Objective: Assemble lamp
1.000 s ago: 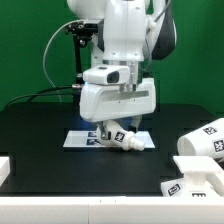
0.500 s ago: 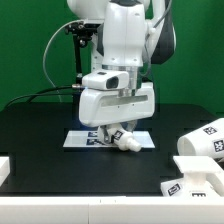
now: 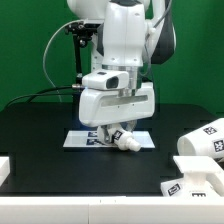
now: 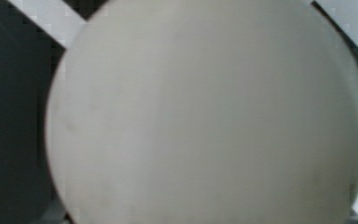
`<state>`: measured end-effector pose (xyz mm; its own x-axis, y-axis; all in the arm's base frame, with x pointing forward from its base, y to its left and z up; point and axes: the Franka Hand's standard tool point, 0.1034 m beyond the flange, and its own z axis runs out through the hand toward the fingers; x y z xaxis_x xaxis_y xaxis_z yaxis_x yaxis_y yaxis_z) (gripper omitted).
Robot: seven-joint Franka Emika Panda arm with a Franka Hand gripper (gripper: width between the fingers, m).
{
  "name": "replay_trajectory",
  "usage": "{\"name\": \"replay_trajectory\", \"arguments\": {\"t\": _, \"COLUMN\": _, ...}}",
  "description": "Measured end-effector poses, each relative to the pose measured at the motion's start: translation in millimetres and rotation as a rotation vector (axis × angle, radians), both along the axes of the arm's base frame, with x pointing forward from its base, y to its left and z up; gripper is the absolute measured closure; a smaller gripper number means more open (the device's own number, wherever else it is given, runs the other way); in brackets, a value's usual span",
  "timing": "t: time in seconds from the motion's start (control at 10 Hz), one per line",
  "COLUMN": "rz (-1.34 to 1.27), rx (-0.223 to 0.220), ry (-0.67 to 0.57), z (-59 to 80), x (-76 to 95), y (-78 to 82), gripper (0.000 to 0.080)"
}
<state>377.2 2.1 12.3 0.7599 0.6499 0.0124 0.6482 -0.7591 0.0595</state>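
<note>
While the gripper (image 3: pixel 116 131) hangs low over the marker board (image 3: pixel 75 139), one shade (image 3: pixel 206 139) and one base (image 3: pixel 192 186) lie well apart from that board, toward the exterior view's right. One bulb (image 3: pixel 127 144) sits at the board's edge, right between the jaws, long axis tilted. Clamped or loose? Clamped.

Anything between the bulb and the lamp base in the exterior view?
Nothing visible. The bulb is at the tool over the marker board. The base lies toward the exterior view's right, and the shade is off that line.
</note>
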Motion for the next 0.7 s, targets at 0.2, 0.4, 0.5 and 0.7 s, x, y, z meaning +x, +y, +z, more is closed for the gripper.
{"name": "replay_trajectory", "arguments": {"t": 0.2, "rz": 0.064, "rx": -0.001, "ry": 0.014, "z": 3.6, "x": 4.6, "y": -0.5, "gripper": 0.0375}}
{"name": "replay_trajectory", "arguments": {"t": 0.4, "rz": 0.144, "rx": 0.010, "ry": 0.082, "z": 13.9, "x": 23.7, "y": -6.3, "gripper": 0.0373}}
{"name": "replay_trajectory", "arguments": {"t": 0.5, "rz": 0.138, "rx": 0.012, "ry": 0.084, "z": 16.3, "x": 37.9, "y": -6.0, "gripper": 0.0373}}
{"name": "replay_trajectory", "arguments": {"t": 0.7, "rz": 0.102, "rx": 0.013, "ry": 0.090, "z": 11.5, "x": 43.0, "y": 1.0, "gripper": 0.0373}}
